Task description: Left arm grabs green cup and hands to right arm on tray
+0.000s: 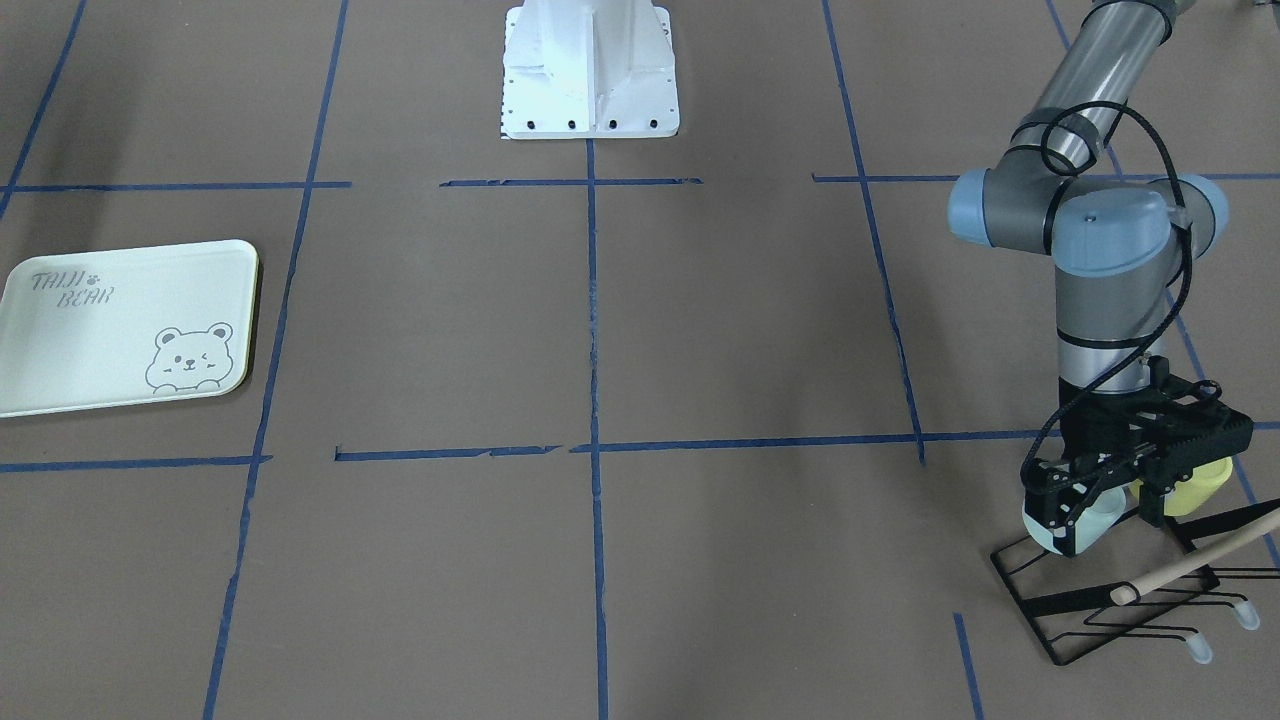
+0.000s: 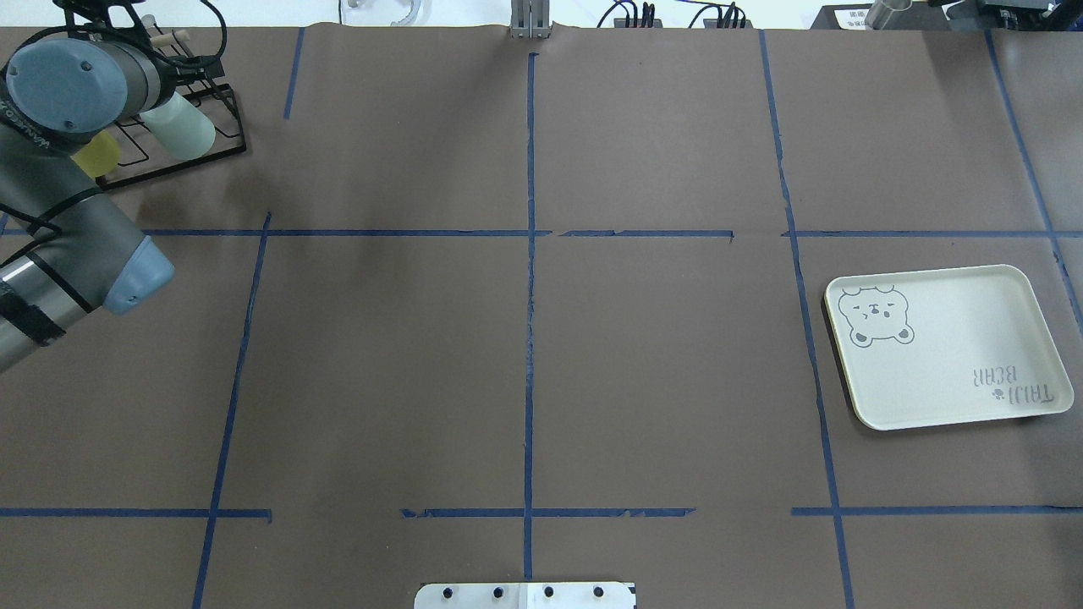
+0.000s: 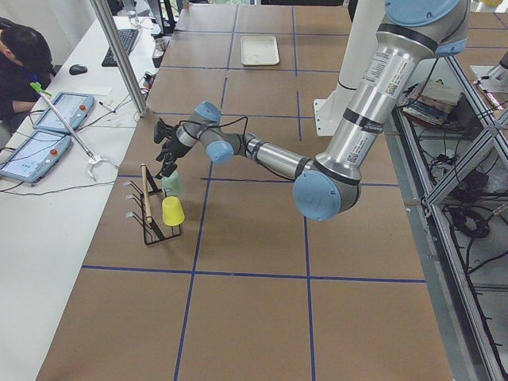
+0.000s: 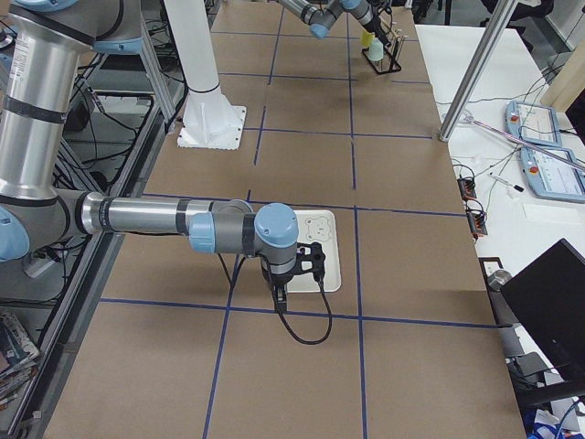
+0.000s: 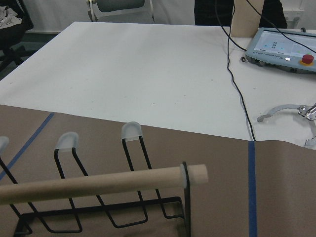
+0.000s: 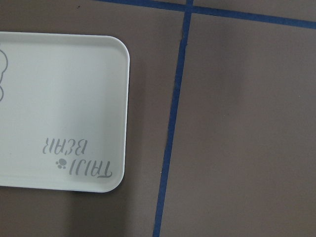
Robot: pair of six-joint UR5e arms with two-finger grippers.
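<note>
The green cup (image 1: pixel 1100 512) sits tilted on a black wire rack (image 1: pixel 1080 600) at the table's far corner on the robot's left, also in the overhead view (image 2: pixel 184 127). My left gripper (image 1: pixel 1108 505) reaches down toward it, open, its fingers not yet around the cup. The tray (image 1: pixel 100 320) lies flat and empty on the other side of the table (image 2: pixel 956 355). My right gripper (image 4: pixel 285 279) hangs over the tray's edge (image 6: pixel 59 98); it is open.
A yellow-green cup (image 1: pixel 1195 485) sits on the same rack right beside the green one. A wooden dowel (image 5: pixel 98 185) lies across the rack's prongs. A white post stands at the middle of the table's edge. An operator's desk with tablets (image 3: pixel 59 111) borders the rack side.
</note>
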